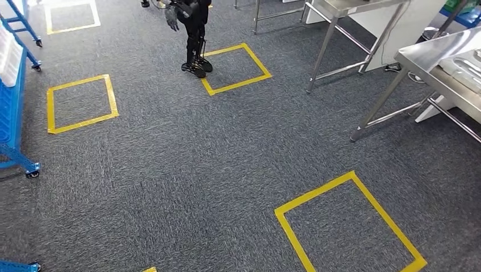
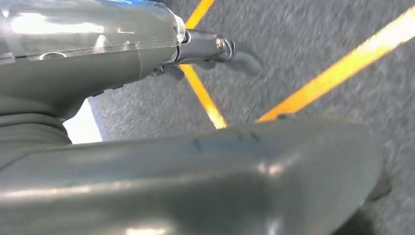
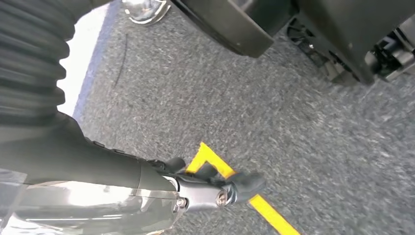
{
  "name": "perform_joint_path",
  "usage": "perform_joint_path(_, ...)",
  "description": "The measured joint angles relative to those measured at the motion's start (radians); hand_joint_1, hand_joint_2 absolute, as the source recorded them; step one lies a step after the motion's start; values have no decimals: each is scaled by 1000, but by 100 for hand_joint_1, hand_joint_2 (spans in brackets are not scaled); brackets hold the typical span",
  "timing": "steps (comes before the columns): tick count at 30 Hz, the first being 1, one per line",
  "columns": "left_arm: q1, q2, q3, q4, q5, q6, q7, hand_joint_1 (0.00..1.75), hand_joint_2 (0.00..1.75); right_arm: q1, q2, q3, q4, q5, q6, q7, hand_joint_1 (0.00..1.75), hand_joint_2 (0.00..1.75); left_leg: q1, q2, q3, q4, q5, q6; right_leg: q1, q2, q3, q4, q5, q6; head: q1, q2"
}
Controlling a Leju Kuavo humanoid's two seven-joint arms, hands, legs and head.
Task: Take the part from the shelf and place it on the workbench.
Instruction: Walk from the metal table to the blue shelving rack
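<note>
Carpet with yellow tape squares lies before the steel bench. Left hand and right hand hang over it, seemingly empty, fingers loosely apart.

A robotics workshop floor: grey carpet with yellow tape squares, steel workbenches, blue racks.

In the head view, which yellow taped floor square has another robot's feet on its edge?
The yellow square at top centre; the dark robot stands on its left corner. The others have nothing standing on them.

Open carpet ahead — steel workbench right, blue shelf left.
</note>
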Motion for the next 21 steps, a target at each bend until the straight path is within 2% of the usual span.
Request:
perform_joint_path(1,2,1,0,0,-1,0,0,0,0,0,2,0,0,2,-1,0,0,175,-1,-1,1,-6,5,-4,-3,-13,10,-22,8,1,0,0)
perform_joint_path(2,4,2,0,0,0,1,0,0,0,1,5,0,0,4,-1,1,0,175,-4,13,0,-3,2,-6,-8,-24,23,-46,20,4,0,0)
perform_joint_path(3,5,4,0,0,4,3,-1,0,0,3,8,0,-1,7,-1,1,0,175,-7,35,-9,17,-12,-10,-14,-37,36,-69,31,8,0,0)
perform_joint_path(5,4,7,1,0,14,7,-4,0,0,8,11,0,-1,13,2,2,0,175,-6,85,-54,116,-68,-22,-21,-66,50,-89,38,23,0,0)
perform_joint_path(6,4,9,3,0,20,9,-6,0,0,9,12,0,0,16,4,3,0,175,0,96,-81,174,-94,-31,-23,-81,51,-87,35,30,0,0)
perform_joint_path(7,5,10,5,0,25,12,-8,0,0,9,12,0,0,19,6,4,0,175,6,102,-99,214,-106,-40,-26,-95,51,-83,30,37,0,0)
perform_joint_path(8,7,13,8,0,30,14,-9,0,0,9,12,0,0,22,8,4,0,175,12,108,-101,222,-102,-48,-30,-109,51,-77,24,44,0,0)
perform_joint_path(9,9,15,11,0,34,17,-10,0,0,9,13,-1,0,23,10,4,0,175,17,116,-84,195,-83,-57,-35,-122,50,-68,17,52,0,0)
perform_joint_path(10,11,17,14,0,37,19,-10,0,0,8,13,-1,0,25,10,5,0,175,21,128,-50,136,-54,-65,-41,-134,48,-54,7,61,-1,0)
perform_joint_path(11,11,18,16,0,39,20,-11,0,0,6,13,-1,0,25,10,5,0,175,22,144,-20,84,-35,-67,-45,-145,45,-40,-4,69,-1,0)
perform_joint_path(12,11,18,19,0,41,21,-12,0,0,5,12,-1,0,26,11,6,0,175,22,163,4,41,-20,-66,-46,-154,42,-22,-17,78,-1,0)
perform_joint_path(13,10,19,21,0,42,22,-13,0,0,4,11,-1,0,27,11,7,0,175,20,175,14,23,-18,-57,-45,-162,40,-9,-27,86,-1,0)
perform_joint_path(14,9,19,23,0,43,22,-14,0,0,3,11,-1,0,28,11,8,0,175,17,178,11,27,-22,-44,-43,-170,39,-1,-35,92,0,0)
perform_joint_path(16,9,20,27,-1,45,23,-17,0,0,3,11,-1,0,29,11,8,0,175,16,164,5,31,-22,-22,-43,-184,41,6,-44,101,0,0)
perform_joint_path(17,10,21,29,-1,45,23,-18,0,0,2,11,-1,0,29,10,7,0,175,16,155,3,29,-21,-17,-46,-175,40,13,-53,105,0,0)
perform_joint_path(18,11,22,31,-1,45,23,-19,0,0,1,11,-1,-1,29,10,5,0,175,17,146,2,26,-19,-12,-49,-155,32,35,-71,110,0,0)
perform_joint_path(20,11,24,33,-1,46,23,-20,0,0,0,11,-1,-1,28,9,-1,0,175,16,130,-2,23,-15,-4,-56,-101,-13,134,-132,117,0,0)
perform_joint_path(21,10,25,33,-1,47,23,-20,0,0,-2,11,-2,-1,27,8,-3,0,175,14,122,-4,22,-13,-2,-58,-86,-45,199,-162,118,0,0)
